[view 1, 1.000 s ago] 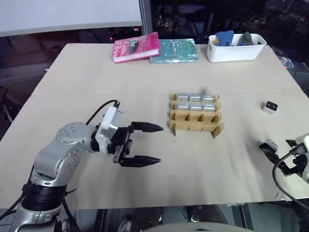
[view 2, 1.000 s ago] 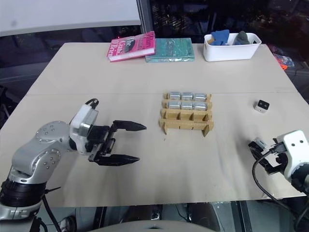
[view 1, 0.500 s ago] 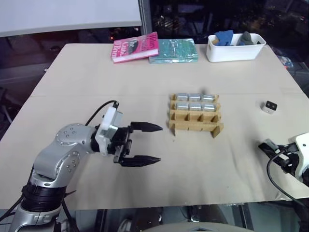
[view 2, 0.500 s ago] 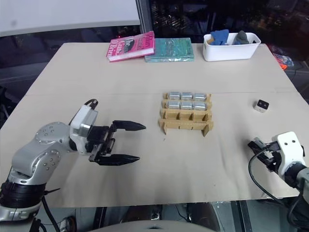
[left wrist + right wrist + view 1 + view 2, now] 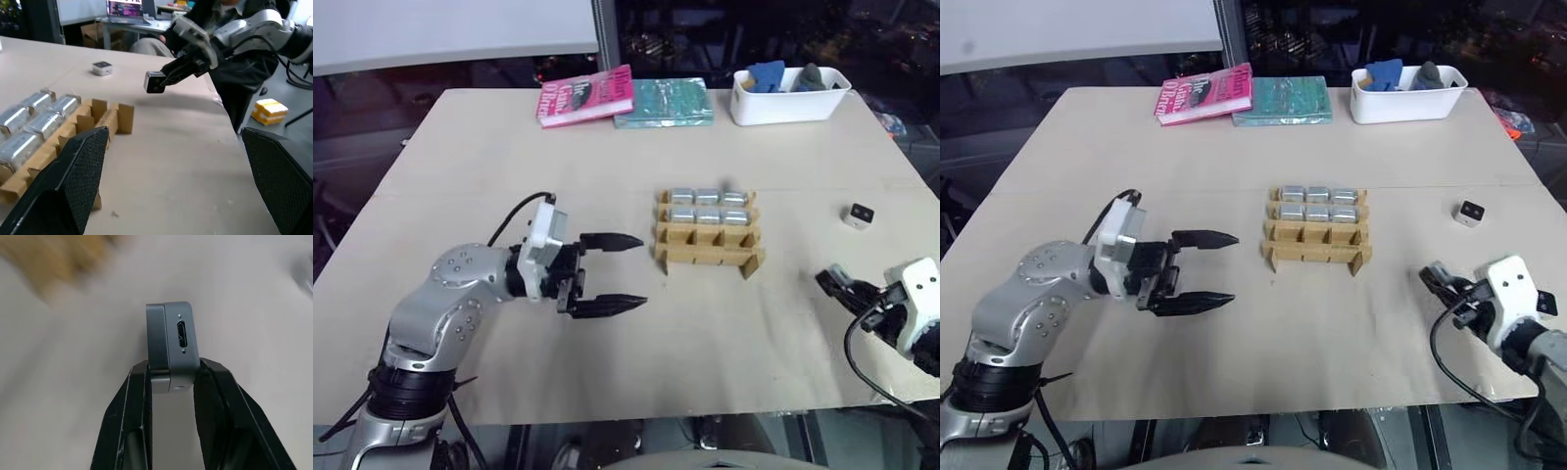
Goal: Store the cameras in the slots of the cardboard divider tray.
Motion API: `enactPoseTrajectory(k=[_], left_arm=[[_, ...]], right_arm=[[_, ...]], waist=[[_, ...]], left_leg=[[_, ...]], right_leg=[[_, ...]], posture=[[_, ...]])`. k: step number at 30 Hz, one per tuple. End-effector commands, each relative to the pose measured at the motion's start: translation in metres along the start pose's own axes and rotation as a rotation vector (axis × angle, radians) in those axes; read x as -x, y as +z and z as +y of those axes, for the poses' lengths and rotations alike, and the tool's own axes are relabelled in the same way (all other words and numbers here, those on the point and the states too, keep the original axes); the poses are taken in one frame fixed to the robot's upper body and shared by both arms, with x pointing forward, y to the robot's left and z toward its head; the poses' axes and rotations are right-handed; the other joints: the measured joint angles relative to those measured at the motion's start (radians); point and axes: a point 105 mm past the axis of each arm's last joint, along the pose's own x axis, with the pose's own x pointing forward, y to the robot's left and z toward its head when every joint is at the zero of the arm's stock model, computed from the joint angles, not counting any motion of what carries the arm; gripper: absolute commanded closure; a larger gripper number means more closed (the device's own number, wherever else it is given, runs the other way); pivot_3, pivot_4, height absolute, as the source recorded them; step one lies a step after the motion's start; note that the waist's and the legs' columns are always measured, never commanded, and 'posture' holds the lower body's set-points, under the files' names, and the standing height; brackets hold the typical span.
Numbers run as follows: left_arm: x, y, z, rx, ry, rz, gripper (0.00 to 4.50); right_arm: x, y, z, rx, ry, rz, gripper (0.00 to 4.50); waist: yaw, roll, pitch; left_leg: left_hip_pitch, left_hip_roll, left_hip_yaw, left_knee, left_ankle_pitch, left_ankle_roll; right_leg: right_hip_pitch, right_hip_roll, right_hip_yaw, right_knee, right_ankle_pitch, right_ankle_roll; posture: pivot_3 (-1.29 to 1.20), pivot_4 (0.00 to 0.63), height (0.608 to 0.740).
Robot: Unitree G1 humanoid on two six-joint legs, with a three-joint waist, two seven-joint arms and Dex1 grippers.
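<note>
While clamped: camera (image 5: 172,345) between right fingers (image 5: 215,396).

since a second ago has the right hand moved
Yes. The right hand, shut on a camera, has shifted left toward the cardboard divider tray.

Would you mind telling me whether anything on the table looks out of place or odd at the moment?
One camera lies alone on the bare table, to the right of the cardboard divider tray, outside any slot. The tray's two far rows are filled and its near row is empty. Nothing looks spilled or damaged.
</note>
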Motion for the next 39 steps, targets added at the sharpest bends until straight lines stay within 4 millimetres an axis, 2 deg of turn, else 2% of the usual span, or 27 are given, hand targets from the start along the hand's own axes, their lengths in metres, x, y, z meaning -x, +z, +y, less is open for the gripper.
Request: enactPoseTrajectory(k=[1,6,10,24,27,28,29,30,33,39], left_arm=[[-0.01,0.008,0.004,0.012,-0.011,-0.026,0.0],[-0.038,0.02,0.008,0.033,-0.09,-0.067,0.0],[-0.052,0.029,0.009,0.022,-0.127,-0.095,0.0],[-0.063,0.027,0.008,-0.029,-0.186,-0.07,0.0],[-0.062,0.025,0.008,-0.036,-0.188,-0.064,0.81],[-0.062,0.024,0.008,-0.038,-0.188,-0.062,1.24],[-0.061,0.023,0.008,-0.041,-0.189,-0.059,1.88],[-0.06,0.023,0.008,-0.043,-0.189,-0.056,2.16],[-0.058,0.021,0.007,-0.052,-0.189,-0.048,3.44],[-0.056,0.02,0.008,-0.063,-0.189,-0.055,3.6]], right_arm=[[-0.001,0.043,0.032,0.072,0.168,-0.131,3.86],[-0.015,0.069,0.072,0.202,0.4,-0.157,3.86],[-0.019,0.083,0.091,0.287,0.497,-0.177,3.86],[-0.026,0.108,0.128,0.361,0.657,-0.257,3.86],[-0.026,0.11,0.13,0.362,0.668,-0.265,3.86],[-0.026,0.111,0.13,0.36,0.67,-0.265,3.86],[-0.026,0.111,0.13,0.361,0.67,-0.266,3.86],[-0.026,0.111,0.13,0.36,0.671,-0.266,3.86],[-0.024,0.111,0.131,0.363,0.674,-0.269,3.86],[-0.024,0.108,0.132,0.362,0.679,-0.258,3.86]], waist=[[0.002,0.0,0.0],[0.006,-0.001,0.001],[0.005,-0.001,0.001],[0.004,-0.001,0.001],[0.004,-0.001,0.001],[0.004,-0.001,0.001],[0.004,-0.001,0.001],[0.004,-0.001,0.001],[0.004,-0.001,0.001],[0.004,-0.001,0.001]], left_leg=[[0.0,0.0,0.0,0.0,0.0,0.0],[-0.001,-0.001,-0.001,0.002,0.0,0.0],[-0.002,-0.001,-0.002,0.001,0.0,0.0],[-0.003,-0.001,-0.004,0.001,0.0,0.0],[-0.003,-0.001,-0.004,0.001,0.0,0.0],[-0.004,-0.001,-0.004,0.001,0.0,0.0],[-0.004,-0.001,-0.004,0.001,0.0,0.0],[-0.004,-0.001,-0.004,0.001,0.0,0.0],[-0.004,-0.001,-0.004,0.001,0.0,0.0],[-0.004,-0.001,-0.004,0.002,0.0,0.0]], right_leg=[[0.0,0.0,0.0,0.0,0.0,0.0],[0.0,0.0,-0.001,0.0,0.0,0.0],[-0.001,0.0,-0.001,-0.001,0.0,0.0],[-0.002,0.0,-0.002,-0.001,0.0,0.0],[-0.002,0.0,-0.002,-0.001,0.0,0.0],[-0.002,0.0,-0.002,-0.001,0.0,0.0],[-0.002,0.0,-0.002,-0.001,0.0,0.0],[-0.002,0.0,-0.002,-0.002,0.0,0.0],[-0.002,0.0,-0.002,-0.002,0.0,0.0],[-0.002,0.0,-0.002,-0.001,0.0,0.0]], posture=[[0.0,0.15,0.74],[0.0,0.15,0.74],[0.0,0.15,0.74],[0.0,0.15,0.74],[0.0,0.15,0.74],[0.0,0.15,0.74],[0.0,0.15,0.74],[0.0,0.15,0.74],[0.0,0.15,0.74],[0.0,0.15,0.74]])
